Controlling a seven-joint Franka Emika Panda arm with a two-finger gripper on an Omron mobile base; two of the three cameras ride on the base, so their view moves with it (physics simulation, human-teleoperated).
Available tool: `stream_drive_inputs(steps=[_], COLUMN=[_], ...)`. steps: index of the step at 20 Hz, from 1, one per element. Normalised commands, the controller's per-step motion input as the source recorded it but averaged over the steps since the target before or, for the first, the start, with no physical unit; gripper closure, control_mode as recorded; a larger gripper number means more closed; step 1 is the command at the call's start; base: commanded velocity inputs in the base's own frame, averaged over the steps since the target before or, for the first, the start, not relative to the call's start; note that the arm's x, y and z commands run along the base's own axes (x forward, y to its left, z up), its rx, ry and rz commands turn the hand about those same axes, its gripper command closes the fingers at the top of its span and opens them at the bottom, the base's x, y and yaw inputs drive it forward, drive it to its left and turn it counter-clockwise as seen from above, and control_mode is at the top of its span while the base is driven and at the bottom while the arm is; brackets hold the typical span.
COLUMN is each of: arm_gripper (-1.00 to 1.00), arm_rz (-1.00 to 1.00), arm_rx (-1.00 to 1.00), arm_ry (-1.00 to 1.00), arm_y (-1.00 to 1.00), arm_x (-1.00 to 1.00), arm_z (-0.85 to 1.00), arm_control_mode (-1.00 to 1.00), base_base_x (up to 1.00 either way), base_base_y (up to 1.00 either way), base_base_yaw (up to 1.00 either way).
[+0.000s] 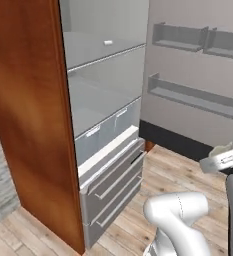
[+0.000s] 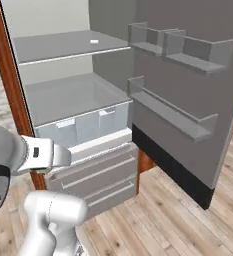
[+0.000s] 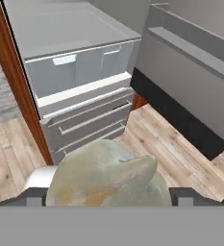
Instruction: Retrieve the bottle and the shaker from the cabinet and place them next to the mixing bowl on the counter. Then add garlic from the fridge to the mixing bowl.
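Your tool (image 3: 108, 199) pinches the garlic (image 3: 106, 175) in front of the open fridge (image 2: 78, 95); hold that squeeze steady and swing gently toward the mixing bowl.

Flat, even rendered light in all three views, no visible lamp, no hard cast shadows. Fridge interior (image 2: 73, 95) reads pale grey and bright at the upper left of the right base view; the open door (image 2: 188, 100) on the right is a darker grey, its shelves (image 2: 173, 112) showing soft shading underneath. Wood side panel (image 1: 28, 110) has a mild bright streak at left centre of the left base view (more sheen than glare). All frames are soft and low-res, edges slightly smeared. In the hand view the pale lumpy garlic (image 3: 106, 175) at bottom centre sits very close and blurry, washed-out mottling. No obvious edge distortion.
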Motion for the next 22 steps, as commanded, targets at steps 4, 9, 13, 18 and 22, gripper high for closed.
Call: stream_drive_inputs(steps=[4, 9, 13, 18, 22], arm_gripper=[1.0, 1.0, 1.0, 1.0, 1.0], arm_rz=[0.0, 0.0, 0.0, 0.0, 0.0], arm_rx=[0.0, 0.0, 0.0, 0.0, 0.0], arm_ry=[0.0, 0.0, 0.0, 0.0, 0.0], arm_y=[0.0, 0.0, 0.0, 0.0, 0.0], arm_x=[0.0, 0.0, 0.0, 0.0, 0.0], arm_z=[0.0, 0.0, 0.0, 0.0, 0.0], arm_control_mode=[1.0, 1.0, 1.0, 1.0, 1.0], base_base_x=[-0.76, -0.59, -0.41, -0.09, 0.0], base_base_y=[-0.08, -0.22, -0.4, -0.52, -0.58], base_base_yaw=[-0.65, -0.68, -0.68, -0.73, -0.78])
